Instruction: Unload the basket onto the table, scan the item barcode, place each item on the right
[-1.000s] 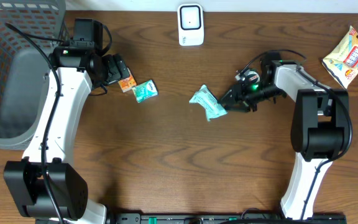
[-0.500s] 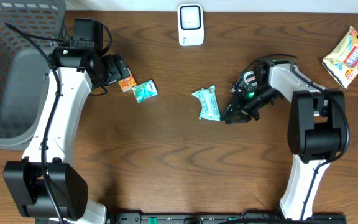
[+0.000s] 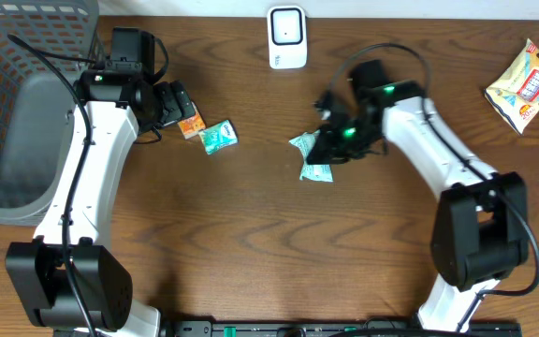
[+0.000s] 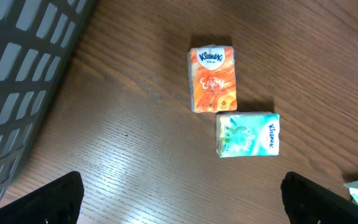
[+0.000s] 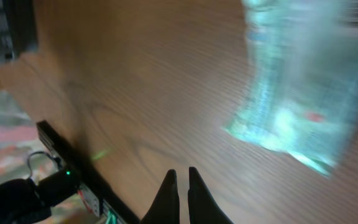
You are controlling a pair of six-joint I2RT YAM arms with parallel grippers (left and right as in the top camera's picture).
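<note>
Swung right end effector (image 5: 180, 183) up-left beside teal packet (image 3: 313, 165); pinched shut, empty. Left end effector (image 4: 185, 202) wide. Reopen, straddle packet, present barcode to scanner (image 3: 287, 37).

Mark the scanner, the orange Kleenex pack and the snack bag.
scanner (image 3: 287, 37), overhead view, middle of its white face.
orange Kleenex pack (image 4: 212, 78), left wrist view, middle of its front.
snack bag (image 3: 524, 84), overhead view, printed front.
</note>
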